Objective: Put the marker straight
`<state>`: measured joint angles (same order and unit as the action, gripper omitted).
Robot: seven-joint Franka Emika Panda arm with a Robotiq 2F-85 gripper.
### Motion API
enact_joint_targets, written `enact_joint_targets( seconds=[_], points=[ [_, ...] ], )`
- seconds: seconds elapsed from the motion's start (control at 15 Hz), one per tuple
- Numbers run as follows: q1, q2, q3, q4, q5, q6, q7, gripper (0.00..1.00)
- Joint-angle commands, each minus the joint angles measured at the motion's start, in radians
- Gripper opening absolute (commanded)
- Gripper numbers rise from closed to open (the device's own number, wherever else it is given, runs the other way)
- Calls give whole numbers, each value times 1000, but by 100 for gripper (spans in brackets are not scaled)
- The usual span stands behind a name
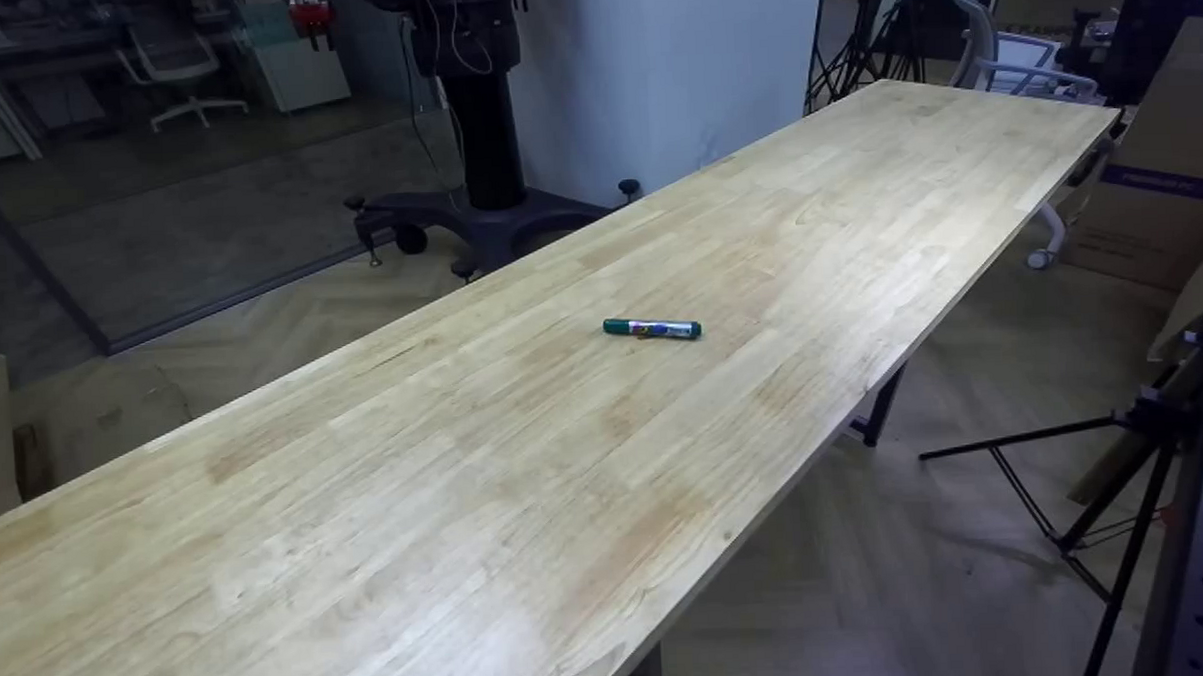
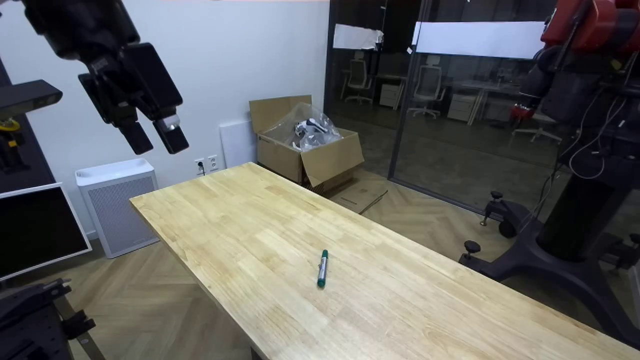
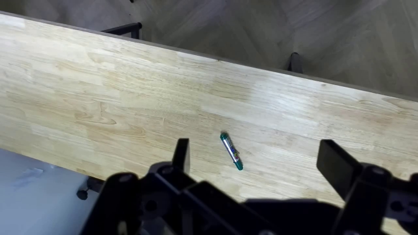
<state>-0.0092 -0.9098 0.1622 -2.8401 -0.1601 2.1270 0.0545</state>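
Observation:
The marker is a slim stick with dark green ends and a silver, printed middle. It lies on its side on the long light wooden tabletop (image 1: pixel 447 503), slanted across the planks, in both exterior views, marker (image 1: pixel 651 329) and marker (image 2: pixel 323 268). In the wrist view the marker (image 3: pixel 231 150) shows between the fingers, nearer the left one, on the table well below them. My black gripper (image 3: pixel 256 148) is open with nothing between its fingertips. In an exterior view the gripper (image 2: pixel 157 141) hangs high above the table, apart from the marker; it is out of frame in an exterior view.
A black wheeled stand (image 1: pixel 492 217) stands beside one long edge of the table. A tripod (image 1: pixel 1117 500) stands beyond the opposite edge. An open cardboard box (image 2: pixel 310 155) and a white air purifier (image 2: pixel 120 205) stand near the table's end.

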Motion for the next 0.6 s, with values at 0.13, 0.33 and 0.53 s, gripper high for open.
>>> enact_joint_targets(
  seconds=[0.13,0.33,0.53],
  points=[
    [19,129,-98,56,-29,62,-133,100],
    [42,274,-219,101,-36,197,-361,100],
    [102,439,-335,148,16,366,-578,100]
  ],
)
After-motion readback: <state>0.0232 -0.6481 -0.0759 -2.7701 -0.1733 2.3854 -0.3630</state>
